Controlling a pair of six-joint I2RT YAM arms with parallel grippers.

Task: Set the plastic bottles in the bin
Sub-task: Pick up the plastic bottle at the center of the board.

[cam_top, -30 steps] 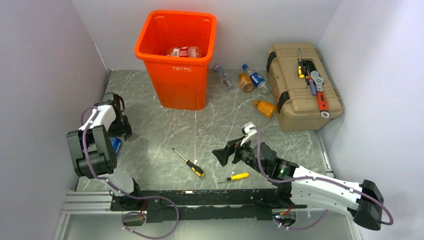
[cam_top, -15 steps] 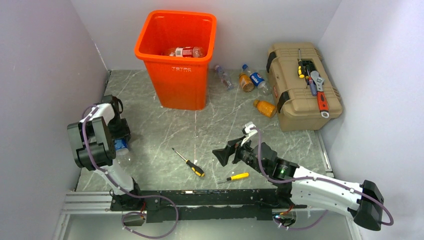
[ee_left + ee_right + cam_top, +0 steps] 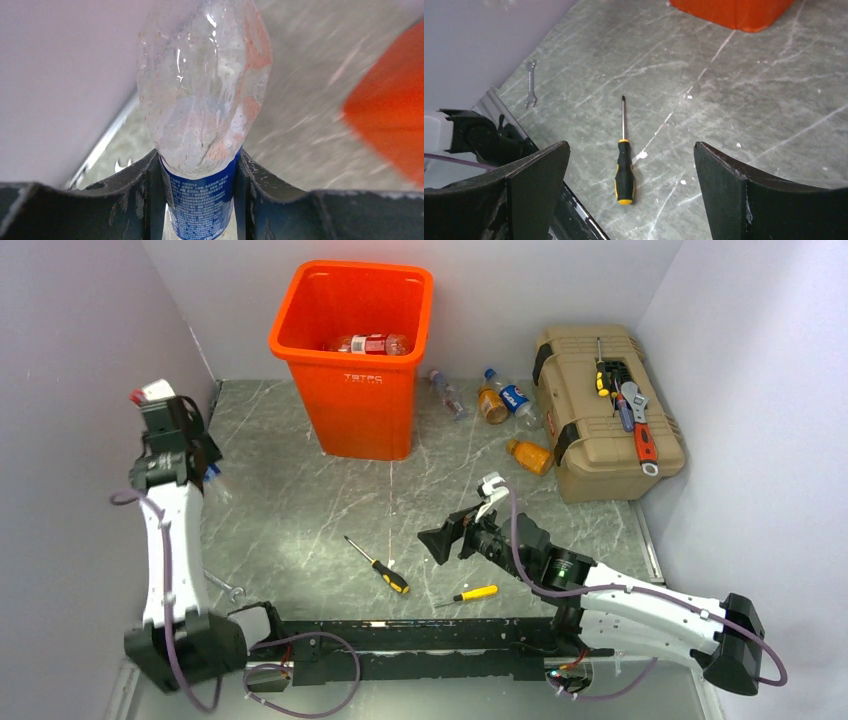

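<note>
By left wall [image 3: 80, 390], left pincer [image 3: 200, 167] pinching bottle [image 3: 202, 90]; right pincer [image 3: 446, 539] spread, screwdriver [image 3: 624, 170] ahead; bin [image 3: 355, 380] at back.

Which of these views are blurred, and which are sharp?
Left wrist: the table and the orange bin smear into streaks, while the held bottle is sharp. Right wrist: crisp, with the screwdriver well defined. Top external: sharp except the blurred left arm, evenly lit, soft shadows.
</note>
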